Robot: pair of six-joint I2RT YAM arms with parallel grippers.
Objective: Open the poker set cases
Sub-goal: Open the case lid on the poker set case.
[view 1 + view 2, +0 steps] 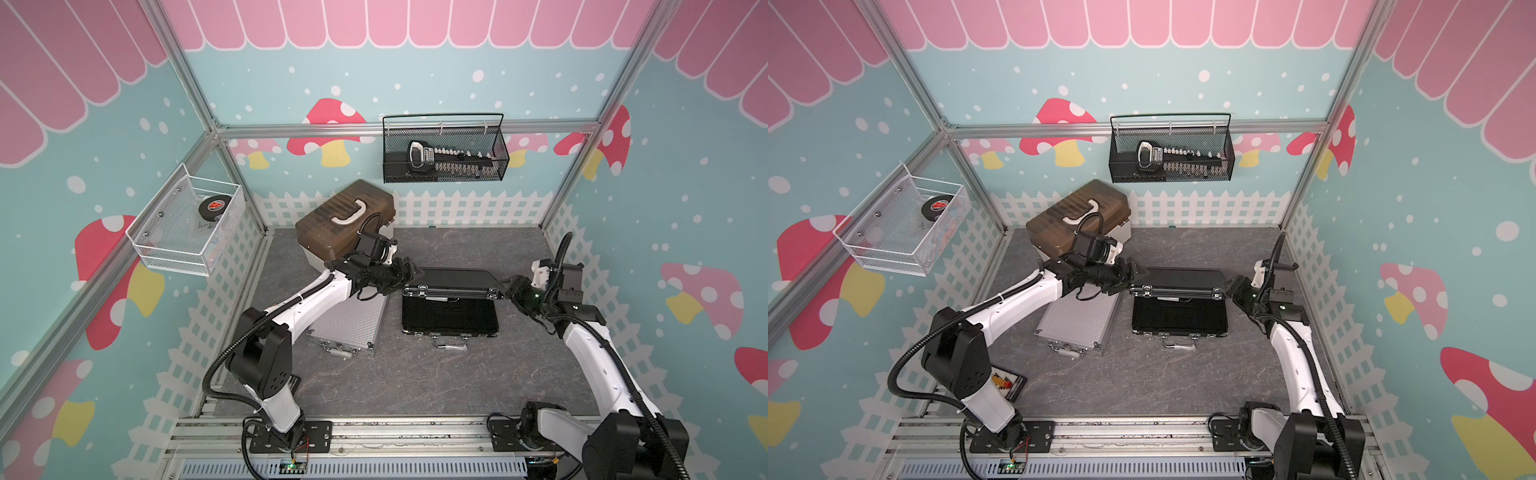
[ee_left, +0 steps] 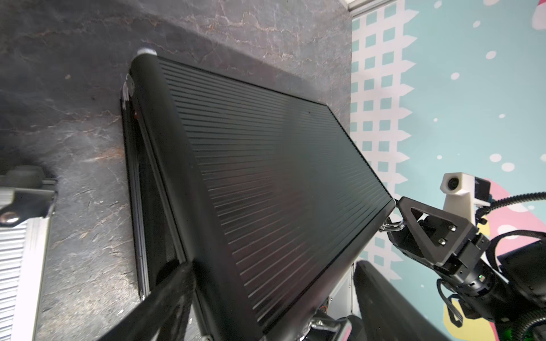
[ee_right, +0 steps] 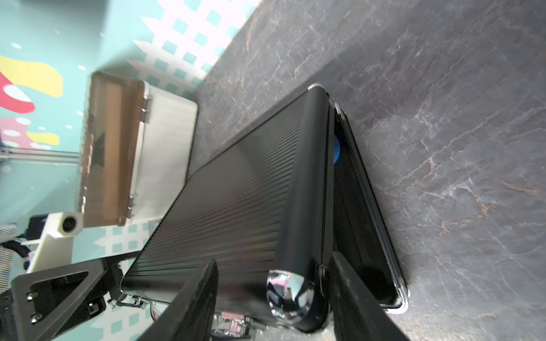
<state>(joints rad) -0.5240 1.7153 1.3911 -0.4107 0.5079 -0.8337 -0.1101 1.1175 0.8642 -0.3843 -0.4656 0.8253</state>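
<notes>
The black case (image 1: 451, 318) lies centre, its lid (image 1: 453, 277) half raised. The right gripper (image 1: 508, 286) pinches the lid's right corner, and the left gripper (image 1: 411, 272), spread, straddles the left corner. If that pinch slips, the lid could slam shut. The silver case (image 1: 353, 324), to the left, lies closed.

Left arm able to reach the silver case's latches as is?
Probably not yet. The left end effector straddles the raised lid of the black case, away from the latches of the silver case. Those lie uncovered on its near edge; nothing else blocks them.
</notes>
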